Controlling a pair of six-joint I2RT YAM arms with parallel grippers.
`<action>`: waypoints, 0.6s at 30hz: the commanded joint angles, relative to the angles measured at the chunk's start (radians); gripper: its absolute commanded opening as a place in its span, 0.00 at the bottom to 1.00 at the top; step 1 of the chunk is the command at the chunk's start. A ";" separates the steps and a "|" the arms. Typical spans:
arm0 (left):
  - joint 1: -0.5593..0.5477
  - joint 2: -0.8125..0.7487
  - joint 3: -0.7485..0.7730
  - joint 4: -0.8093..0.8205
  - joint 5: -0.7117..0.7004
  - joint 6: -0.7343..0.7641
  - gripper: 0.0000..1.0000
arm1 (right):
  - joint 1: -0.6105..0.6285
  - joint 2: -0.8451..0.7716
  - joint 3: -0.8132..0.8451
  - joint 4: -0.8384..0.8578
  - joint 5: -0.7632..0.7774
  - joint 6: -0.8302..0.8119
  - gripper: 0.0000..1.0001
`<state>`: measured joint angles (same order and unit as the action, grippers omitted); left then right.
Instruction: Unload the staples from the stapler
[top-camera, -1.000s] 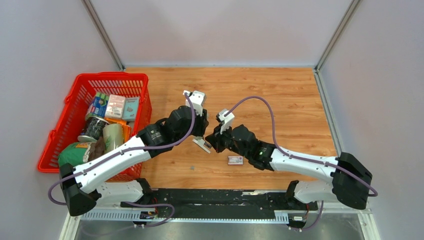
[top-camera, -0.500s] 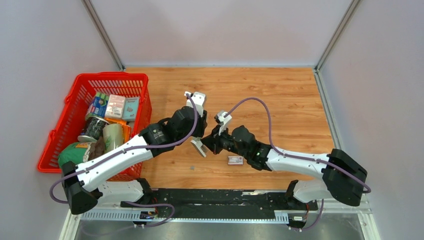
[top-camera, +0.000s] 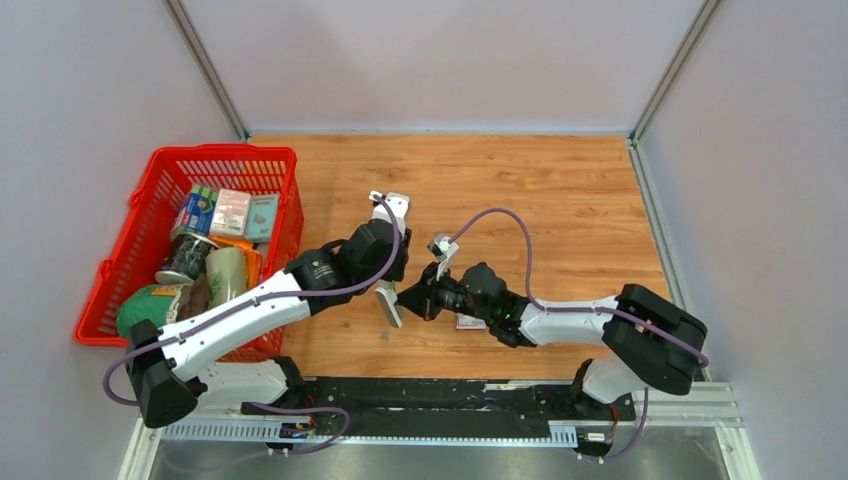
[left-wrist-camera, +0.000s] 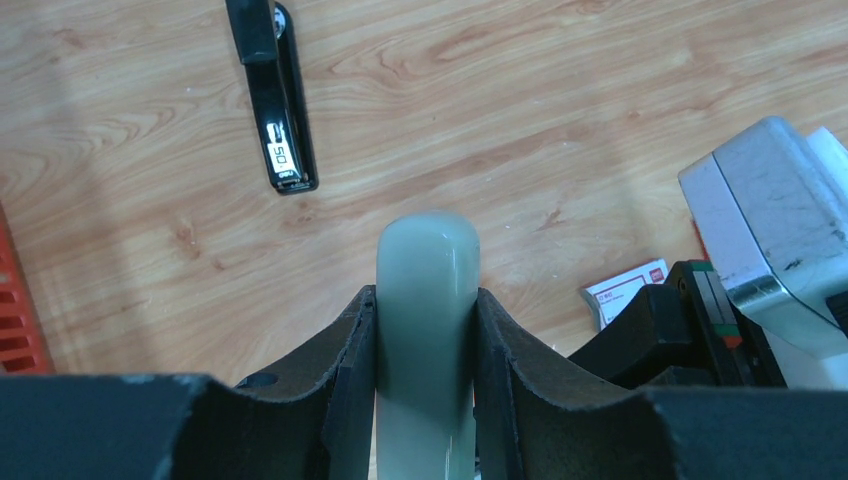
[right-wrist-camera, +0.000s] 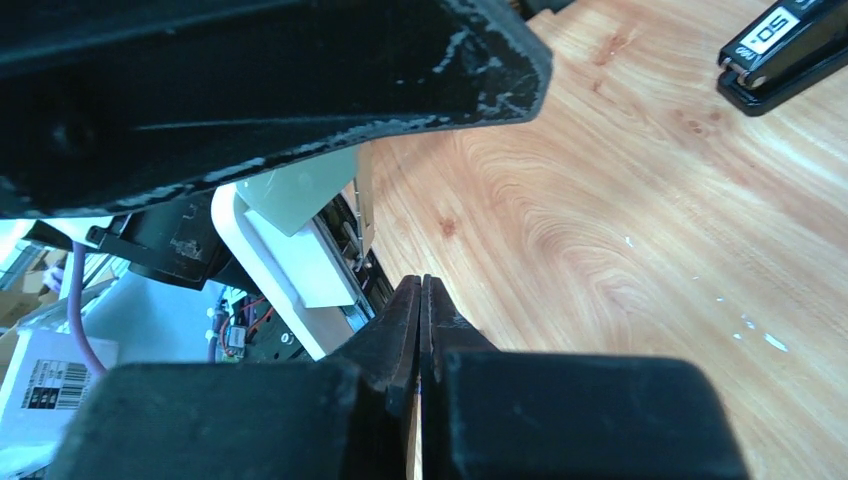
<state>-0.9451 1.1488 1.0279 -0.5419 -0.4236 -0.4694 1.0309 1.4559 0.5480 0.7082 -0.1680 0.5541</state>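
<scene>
1. The left claw (left-wrist-camera: 423, 300) is clamped on a pale stapler (left-wrist-camera: 427, 245), gripping it across its width and holding it up off the table (top-camera: 560, 200), nose pointing away from the wrist.
2. The right claw (right-wrist-camera: 420, 285) has its fingers pressed together with nothing between them. Its tip sits right beside the stapler's metal rail (right-wrist-camera: 357, 205), which shows between the pale shells in the right wrist view.
3. I can't honestly pick out the staples. If any are left they'd be in that rail, but it's too narrow and shadowed to tell. A small grey speck (top-camera: 385, 335) lies on the wood just below the held stapler. It might be a strip of them, but it's too small to call.
4. Also on the table are a black stapler (left-wrist-camera: 278, 110), lying well apart, and a little red-and-white box (left-wrist-camera: 625, 290) near the right arm. A red basket (top-camera: 160, 170) of groceries sits off to the left.
5. To my eye this is the emptying step: one arm presents the stapler while the other works at the magazine.
6. Next, I'd guess, the pinched tip has to nudge or hook along the rail to slide the strip out. That calls for a steady hold from the left and a fine, light push from the right, since a slip would just skate off the metal.
</scene>
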 joint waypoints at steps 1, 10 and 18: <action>0.014 0.022 0.003 0.117 -0.072 -0.035 0.00 | 0.020 0.032 -0.013 0.148 -0.133 0.069 0.00; 0.012 0.109 0.023 0.079 -0.086 -0.040 0.00 | 0.021 0.138 -0.016 0.316 -0.206 0.142 0.00; 0.012 0.138 0.018 0.082 -0.080 -0.046 0.00 | 0.021 0.093 -0.014 0.278 -0.192 0.112 0.00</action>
<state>-0.9417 1.2739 1.0218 -0.5777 -0.4545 -0.4786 1.0302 1.5982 0.5282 0.9020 -0.2794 0.6586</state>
